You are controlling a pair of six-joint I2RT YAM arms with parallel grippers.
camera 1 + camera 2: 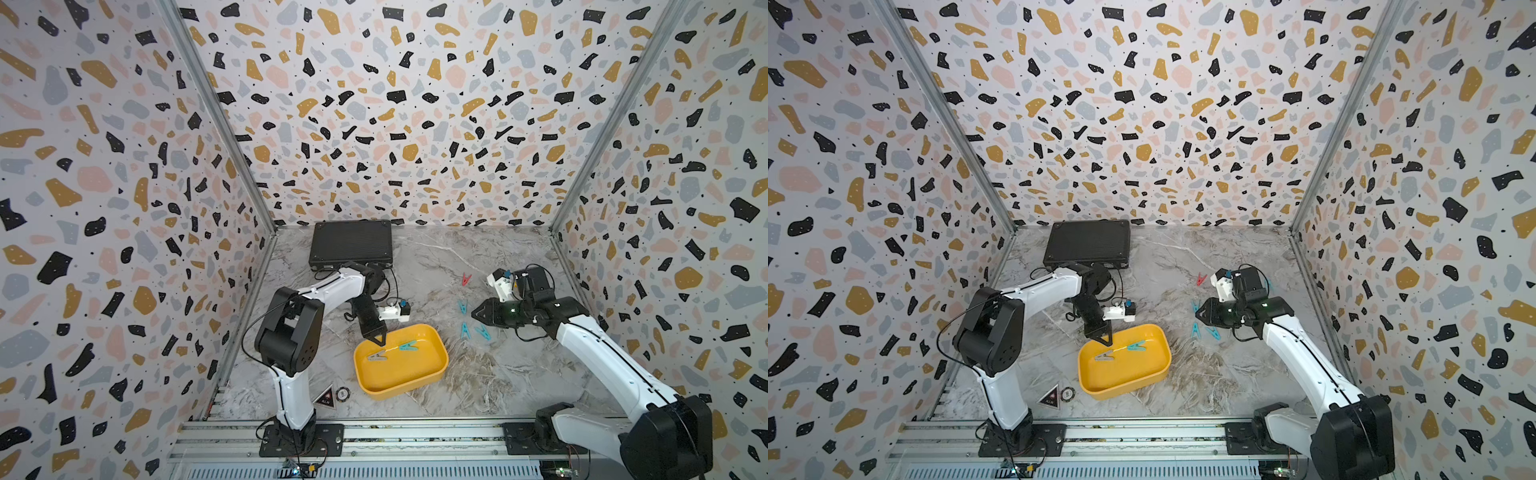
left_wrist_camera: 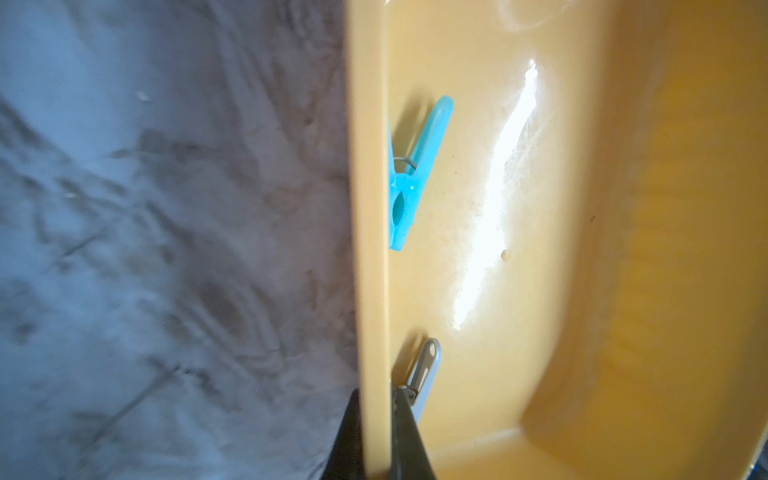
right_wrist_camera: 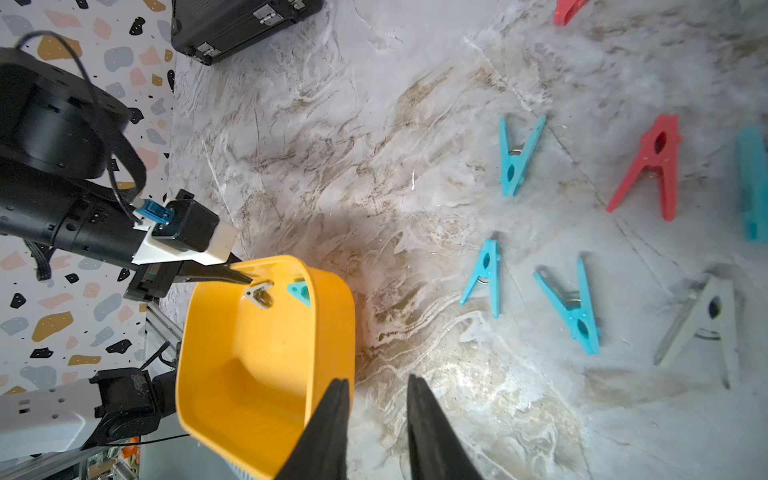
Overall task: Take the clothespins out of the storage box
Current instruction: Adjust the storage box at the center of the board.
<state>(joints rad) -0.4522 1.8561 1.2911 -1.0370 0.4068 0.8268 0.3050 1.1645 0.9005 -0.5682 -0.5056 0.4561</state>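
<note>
**A:** How far along is the emptying?

**B:** Most of the way, I'd judge. The shallow yellow plastic storage box (image 1: 405,384) sits on the marbled surface (image 1: 419,266), toward the edge by the arm bases. It holds just two small plastic spring clothespins, a grey clothespin (image 1: 377,355) and a teal clothespin (image 1: 408,345). Both lie flat just inside its wall away from the bases.

**A:** And the ones already out?

**B:** The right wrist view shows seven loose clothespins (image 3: 571,307) on the surface toward its right edge, well apart from the box. Four are teal, two red and one pale grey. In both top views the right arm hides some of them.

**A:** What are the arms doing?

**B:** The left end effector (image 1: 381,341) is pinching the box's far wall, one jaw outside and one inside, just beside the grey clothespin. I'd read that as steadying the box. I cannot tell whether the box is lifted. The right end effector (image 3: 378,380) is near the loose group with its jaws slightly spread and nothing between them.

**A:** So what's left?

**B:** The grey and the teal one, as far as I can tell.
</note>
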